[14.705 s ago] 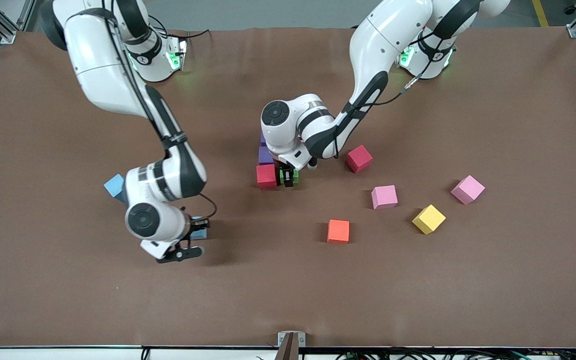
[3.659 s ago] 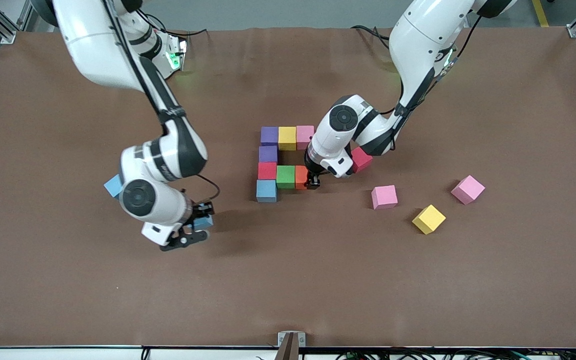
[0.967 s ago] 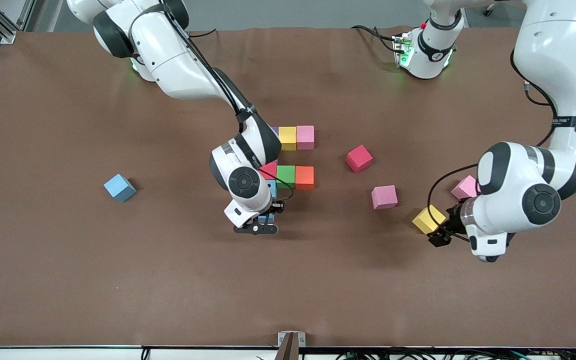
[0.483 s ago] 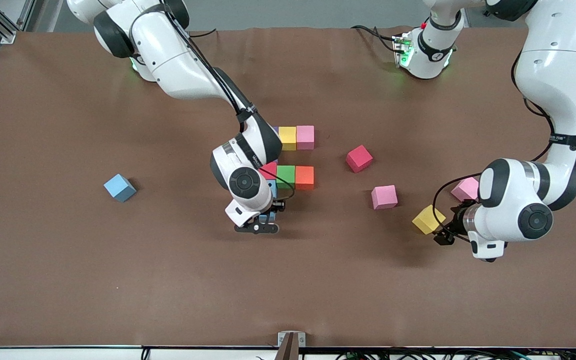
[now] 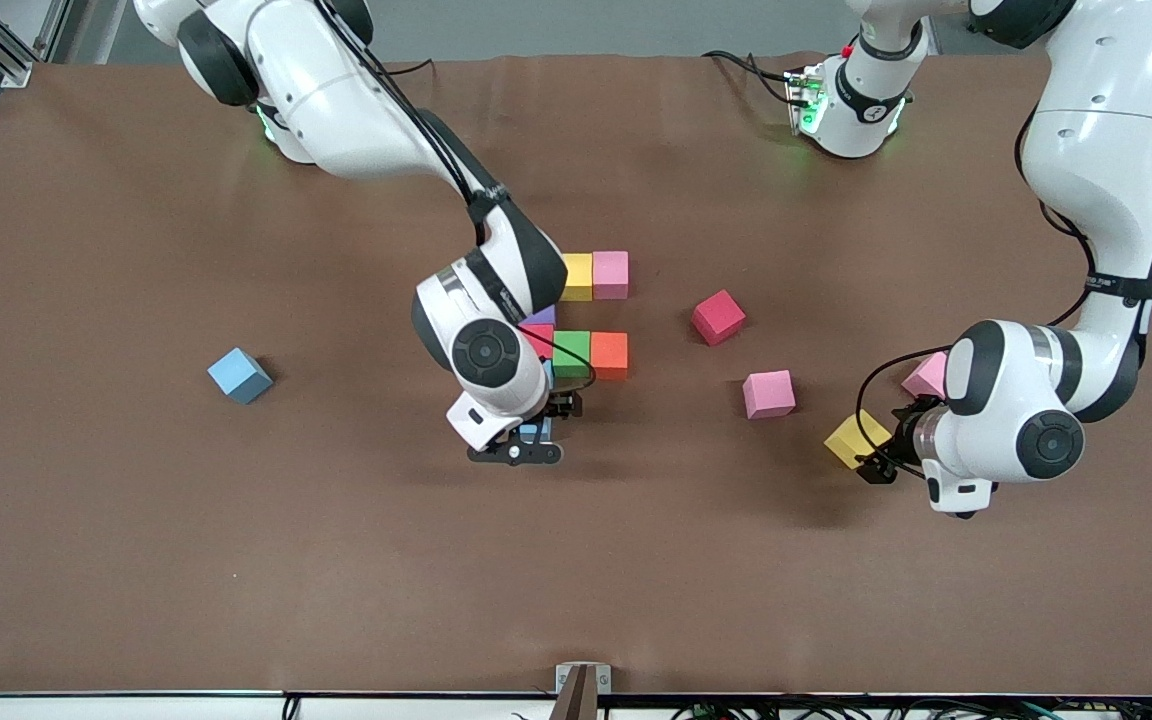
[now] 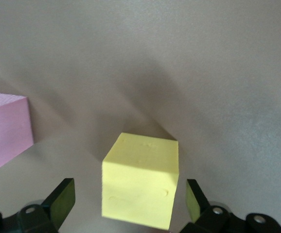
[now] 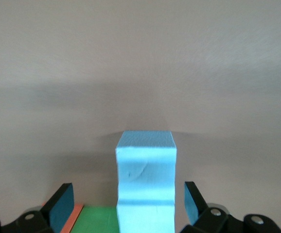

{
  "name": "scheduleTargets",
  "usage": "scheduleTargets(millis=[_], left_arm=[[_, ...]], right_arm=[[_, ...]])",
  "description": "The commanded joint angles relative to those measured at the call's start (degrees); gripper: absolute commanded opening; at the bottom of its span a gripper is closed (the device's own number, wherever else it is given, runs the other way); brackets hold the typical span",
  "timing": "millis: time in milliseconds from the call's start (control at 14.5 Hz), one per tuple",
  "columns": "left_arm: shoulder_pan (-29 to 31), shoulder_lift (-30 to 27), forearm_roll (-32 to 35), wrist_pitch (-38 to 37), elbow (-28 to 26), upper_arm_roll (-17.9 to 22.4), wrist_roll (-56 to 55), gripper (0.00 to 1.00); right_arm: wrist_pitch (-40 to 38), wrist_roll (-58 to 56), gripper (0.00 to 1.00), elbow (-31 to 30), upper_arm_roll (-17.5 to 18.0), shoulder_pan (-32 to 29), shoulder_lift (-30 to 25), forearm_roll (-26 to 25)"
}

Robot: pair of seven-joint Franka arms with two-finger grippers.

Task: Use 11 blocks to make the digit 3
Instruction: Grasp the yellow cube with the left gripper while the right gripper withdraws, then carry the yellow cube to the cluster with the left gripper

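A lone blue block (image 5: pixel 239 375) is sitting on the desk (image 5: pixel 136 560) toward the right arm's end. The right tool (image 7: pixel 126 206) is standing released over a light blue block (image 7: pixel 146 182), fingers (image 7: pixel 58 204) apart at either side of it, at the near corner of the partly built digit 3 (image 5: pixel 591 352). Red (image 5: pixel 539 338), green (image 5: pixel 572 353) and orange (image 5: pixel 609 354) blocks are forming the middle bar; yellow (image 5: pixel 577 276) and pink (image 5: pixel 611 274) are lying farther from the front camera. A loose red block (image 5: pixel 718 317) and a pink block (image 5: pixel 769 393) are resting apart toward the left arm's end. The left tool (image 6: pixel 128 206) is hanging released around a yellow block (image 6: pixel 140 179), with another pink block (image 6: pixel 4 128) just beside it
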Motion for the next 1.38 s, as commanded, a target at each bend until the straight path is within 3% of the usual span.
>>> scheduleTargets(millis=[0,69,138,276,345,621,759,828,967,1312], left_arm=[[0.0,1.1,1.1,2.0,-0.3,-0.1,-0.2,0.99],[0.1,1.4,1.2,2.0,-0.5,-0.1,-0.1,0.94],[0.1,1.9,1.2,2.0,-0.6,-0.1,0.0,0.81],[0.0,2.5,1.2,2.4,-0.5,-0.1,0.0,0.75],[0.1,2.5,1.1,2.7,-0.5,-0.1,-0.1,0.66],[-0.4,2.1,0.1,4.4,0.0,-0.6,-1.1,0.33],[-0.9,1.8,-0.4,4.4,0.7,-2.2,-6.4,0.31],[-1.5,1.9,-0.4,4.4,1.7,-3.5,-9.7,0.26],[-3.9,1.8,-0.4,5.2,1.9,-4.7,-18.7,0.22],[-11.3,2.0,-0.6,6.6,2.5,-4.8,-34.8,0.17]], right_arm=[[-6.5,-0.3,1.00,-2.6,0.0,-1.5,-11.5,0.3],[-9.0,-0.4,1.00,-2.9,0.0,-2.6,-14.8,0.3],[-13.9,-0.4,1.00,-3.1,0.0,-4.2,-18.4,0.3],[-23.0,-2.4,1.00,-3.1,0.0,-7.6,-23.9,0.4],[-26.8,-4.2,1.00,-3.9,0.0,-9.5,-27.0,0.4],[-29.1,-11.8,1.00,-18.3,-0.1,-17.2,-42.2,0.1],[-28.6,-17.6,1.00,-24.4,-0.1,-22.1,-47.6,-0.1],[-28.6,-19.8,1.00,-26.0,-0.1,-23.7,-49.1,-1.7],[-28.6,-23.6,1.00,-28.3,-0.1,-26.3,-51.3,-5.8],[-28.1,-29.8,1.00,-32.4,0.0,-33.9,-54.5,-7.5]])
